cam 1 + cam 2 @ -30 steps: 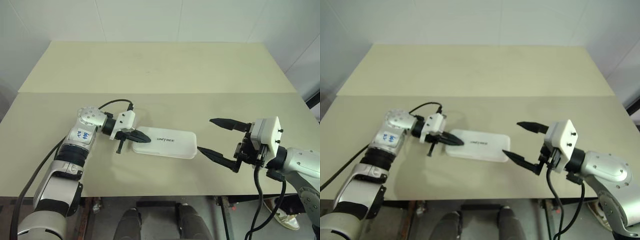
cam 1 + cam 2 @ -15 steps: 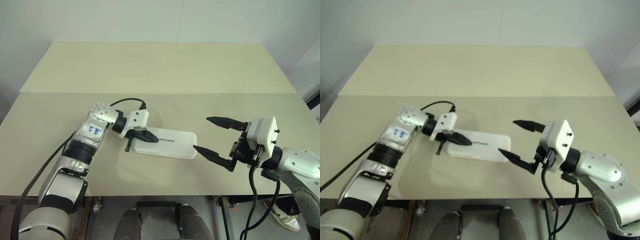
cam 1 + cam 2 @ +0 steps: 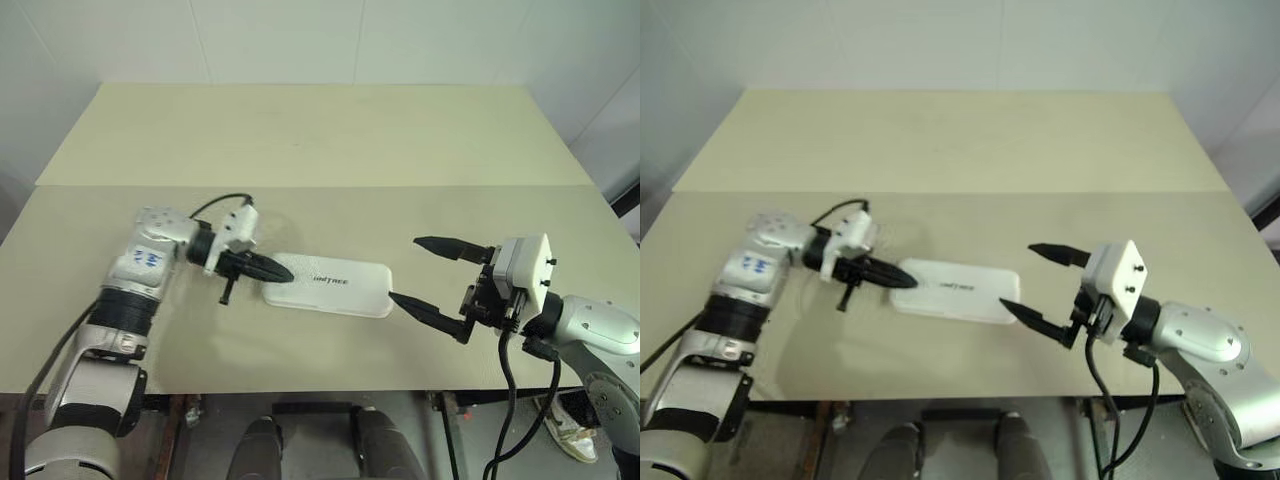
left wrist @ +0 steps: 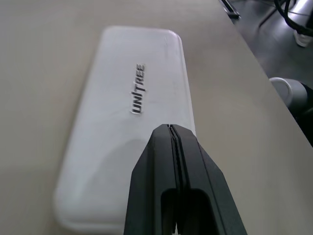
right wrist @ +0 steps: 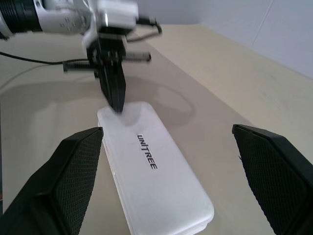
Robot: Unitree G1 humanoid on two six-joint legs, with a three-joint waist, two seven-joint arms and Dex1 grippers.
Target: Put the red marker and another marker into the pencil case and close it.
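Item 1. Left gripper (image 3: pixel 272 270): fingers (image 4: pixel 173 161) pressed together, nothing between them, tips poised at the near short end of the pencil case; whether they touch the lid cannot be told.

Item 2. Pencil case (image 3: pixel 330 285): flat white box, lid down and apparently seated, logo uppermost. It lies directly ahead of the left gripper's tips and stretches away from them toward the other arm.

Item 3. Right gripper (image 3: pixel 428 274): fingers spread wide, holding nothing, standing just off the far short end of the case, mouth facing it (the case lies between the two grippers).

Item 4. Table (image 3: pixel 300 140): pale, bare surface beyond both grippers. The red marker and the second marker are not to be seen anywhere on it; presumably they are inside the shut case, though that cannot be confirmed.

Risks, as judged:
- A lid not fully latched could spring open once pressure is gone.
- A sideways nudge from the closed left tips could slide the light case toward the table's near edge.
- The wide right fingers, if advanced, could knock the case askew.
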